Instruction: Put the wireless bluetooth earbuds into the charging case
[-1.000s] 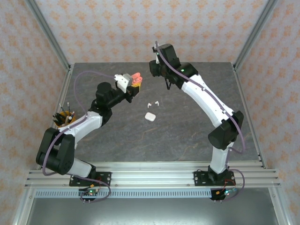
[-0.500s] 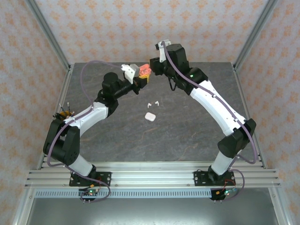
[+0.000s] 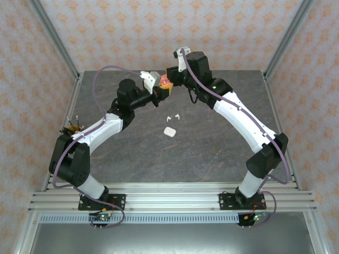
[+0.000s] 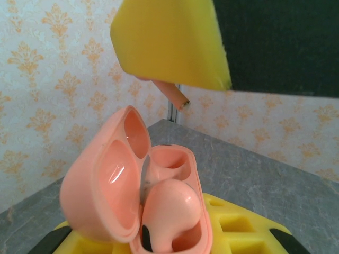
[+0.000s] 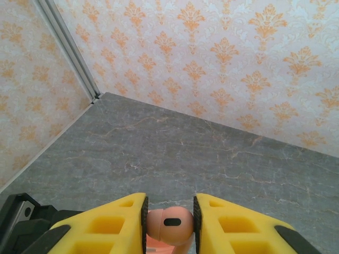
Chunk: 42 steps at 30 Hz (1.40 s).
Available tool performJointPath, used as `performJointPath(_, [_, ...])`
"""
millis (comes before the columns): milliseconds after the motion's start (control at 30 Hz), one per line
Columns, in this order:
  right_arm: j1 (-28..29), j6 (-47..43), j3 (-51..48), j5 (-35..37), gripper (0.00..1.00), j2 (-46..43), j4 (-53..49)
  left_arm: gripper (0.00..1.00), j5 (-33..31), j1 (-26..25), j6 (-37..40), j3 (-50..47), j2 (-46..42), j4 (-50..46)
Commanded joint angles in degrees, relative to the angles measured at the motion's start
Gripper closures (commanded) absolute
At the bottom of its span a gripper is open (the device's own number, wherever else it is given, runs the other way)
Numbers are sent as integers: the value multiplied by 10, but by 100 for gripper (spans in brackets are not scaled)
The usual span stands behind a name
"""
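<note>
My left gripper [image 3: 162, 89] is shut on an open coral charging case [image 4: 106, 180], held up off the table with its lid swung to the left. One coral earbud [image 4: 170, 209] sits in the nearer socket; the farther socket [image 4: 170, 160] is bare. My right gripper [image 5: 168, 222] is shut on a second coral earbud [image 5: 169, 223]. In the left wrist view its stem [image 4: 170, 95] hangs below the right yellow finger [image 4: 169, 42], just above the case. Two white earbuds [image 3: 173, 116] lie on the table beside a shut white case [image 3: 169, 132].
The grey marbled table [image 3: 212, 153] is ringed by patterned walls and aluminium corner posts [image 3: 53, 42]. An orange holder with dark bits [image 3: 73, 132] stands at the left table edge. Both arms meet high over the back middle of the table.
The left gripper has carried the coral case back and to the right. The right gripper has risen a little, and the two now meet.
</note>
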Motion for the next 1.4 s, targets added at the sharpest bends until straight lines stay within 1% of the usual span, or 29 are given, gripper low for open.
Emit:
performJointPath(0, [0, 3, 5, -14, 72, -13, 19, 100, 14, -4, 0, 17, -7, 1])
performJointPath(567, [0, 1, -20, -11, 72, -13, 29, 100, 22, -6, -15, 35, -10, 5])
performJointPath(1367, [-9, 6, -73, 0, 72, -29, 55, 100, 29, -6, -13, 52, -18, -18])
